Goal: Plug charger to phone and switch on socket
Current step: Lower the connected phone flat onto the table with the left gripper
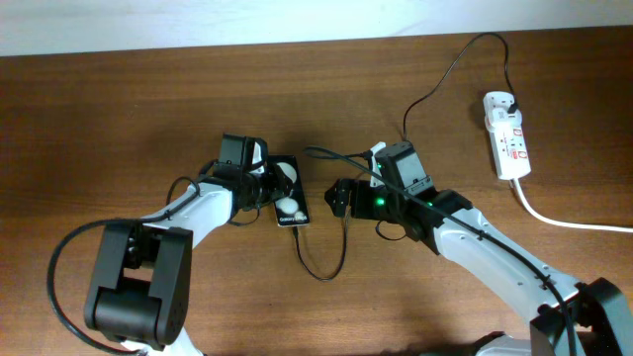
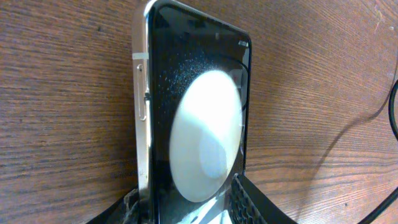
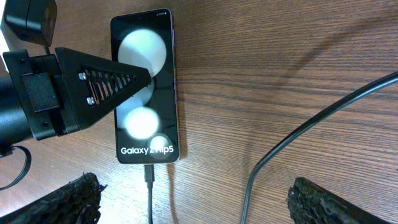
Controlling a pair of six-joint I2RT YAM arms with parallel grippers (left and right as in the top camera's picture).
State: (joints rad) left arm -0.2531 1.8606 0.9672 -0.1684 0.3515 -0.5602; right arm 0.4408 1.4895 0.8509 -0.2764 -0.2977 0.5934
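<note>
The phone (image 1: pixel 288 196) is laid flat near the middle of the table (image 1: pixel 119 109). It is under the left gripper (image 1: pixel 269 186). The small plug (image 3: pixel 148 174) of the charger (image 1: pixel 341 242) is set against the near end of the phone. The right gripper (image 1: pixel 341 196) is spread wide just right of the phone, and nothing is pinched in it. The socket (image 1: pixel 505 133) is placed far off at the right.

Charger (image 3: pixel 311 121) slack across tabletop (image 3: pixel 280 50) beside phone (image 3: pixel 144 121)
</note>
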